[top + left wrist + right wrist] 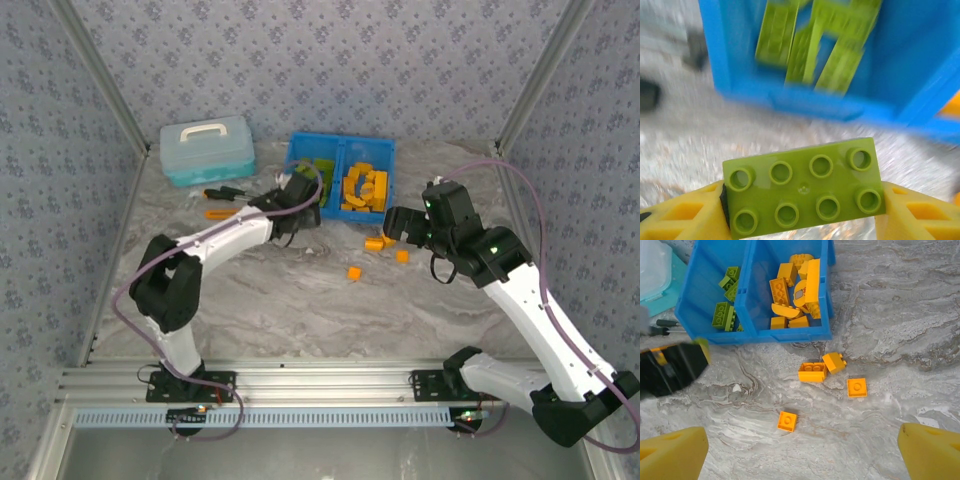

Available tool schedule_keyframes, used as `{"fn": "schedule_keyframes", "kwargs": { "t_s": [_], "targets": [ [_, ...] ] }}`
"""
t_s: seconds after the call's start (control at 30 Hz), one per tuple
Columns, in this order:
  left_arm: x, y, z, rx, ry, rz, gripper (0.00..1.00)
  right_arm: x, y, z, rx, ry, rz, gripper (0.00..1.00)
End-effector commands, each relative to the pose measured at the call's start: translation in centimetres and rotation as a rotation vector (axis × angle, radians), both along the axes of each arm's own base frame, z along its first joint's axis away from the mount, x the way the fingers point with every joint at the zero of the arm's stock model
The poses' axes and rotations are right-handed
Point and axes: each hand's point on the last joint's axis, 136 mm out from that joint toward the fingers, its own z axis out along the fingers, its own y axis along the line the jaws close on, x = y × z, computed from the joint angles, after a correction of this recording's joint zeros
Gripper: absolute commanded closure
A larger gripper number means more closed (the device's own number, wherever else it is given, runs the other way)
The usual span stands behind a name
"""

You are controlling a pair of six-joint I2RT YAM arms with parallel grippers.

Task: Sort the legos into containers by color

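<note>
Left gripper [801, 214] clamps a green brick [802, 187] by its short ends, just near of the blue bin [720, 55]; rigid, light, glossy plastic, likely slippery. Right gripper [802, 452] gapes wide over loose orange bricks [812, 372].

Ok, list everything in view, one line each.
bin: one, blue, two compartments, back of table
green bricks: several, left compartment
orange bricks: many, right compartment
loose bricks: four, orange, on table before bin
held brick: one, green, between left jaws
case: one, light blue, left of bin
tools: at least two, black and orange, before case
table: one, grey marble
left arm: white and black, left jaws shut on held brick
right arm: white and black, right jaws open by loose bricks
</note>
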Motion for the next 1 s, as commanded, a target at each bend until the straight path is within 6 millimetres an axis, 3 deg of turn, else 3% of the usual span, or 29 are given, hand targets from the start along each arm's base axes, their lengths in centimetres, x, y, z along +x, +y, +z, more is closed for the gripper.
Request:
{"fn": "schedule_keyframes", "kwargs": {
  "t_s": [0.0,0.13,0.27,0.43,0.6,0.7,0.8,0.97],
  "targets": [
    [4.2,1.3,5.3,0.038,-0.125,0.028,0.4,0.1,0.0,0.7,0.017,-0.023,-0.02,0.0],
    [9.5,0.9,6.1,0.043,-0.133,0.038,0.4,-0.5,-0.2,0.4,0.009,-0.005,-0.017,0.0],
    [13.4,-1.0,5.8,0.059,-0.132,0.0,0.4,-1.1,-0.6,0.4,0.009,-0.004,-0.02,0.0],
    [15.9,-2.1,4.7,0.068,-0.11,0.006,0.37,-1.5,-0.9,0.4,0.005,-0.007,-0.026,0.0],
    [17.0,-2.0,3.7,0.018,-0.095,0.021,0.25,-1.4,-0.7,0.6,0.011,-0.008,-0.02,0.0],
    [16.7,-2.0,5.3,0.003,-0.113,0.016,0.2,-1.5,-0.8,0.3,0.002,0.0,-0.021,0.0],
    [15.9,-1.9,8.4,-0.033,-0.145,0.005,0.16,-1.4,-0.8,-0.5,-0.009,0.014,-0.024,0.0],
    [12.7,-1.4,15.9,-0.106,-0.21,-0.021,0.12,-1.1,0.1,-2.1,-0.01,0.053,-0.002,0.0]
  ]
}}
